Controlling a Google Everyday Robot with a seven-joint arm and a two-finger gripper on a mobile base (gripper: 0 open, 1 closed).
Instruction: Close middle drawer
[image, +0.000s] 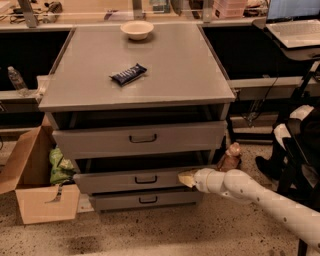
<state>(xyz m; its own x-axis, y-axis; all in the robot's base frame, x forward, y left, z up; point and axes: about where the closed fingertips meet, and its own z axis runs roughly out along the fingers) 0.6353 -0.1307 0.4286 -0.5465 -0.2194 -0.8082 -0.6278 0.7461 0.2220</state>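
Three grey drawers stack in the front of the cabinet (150, 95), and my gripper (186, 179) sits at the right end of the middle drawer (120, 182), its yellowish tip touching the low front panel, to the right of the small dark loop handle (146, 179). My fingers look closed, drawn together into one blunt point with nothing held between them. My white arm (260, 197) reaches in from the lower right, low over the speckled floor. The middle drawer stands partly out, its front forward of the bottom drawer (145, 200), with a dark gap above it. The top drawer (140, 140), with its taller front, is also partly out. On the cabinet top lie a dark-wrapped snack bar (128, 74) and, near the back edge, a pale bowl (137, 30). An open cardboard box (35, 200) sits on the floor to the left, a green bag (60, 169) inside it. A small brown object (231, 157) stands by the cabinet's right side.
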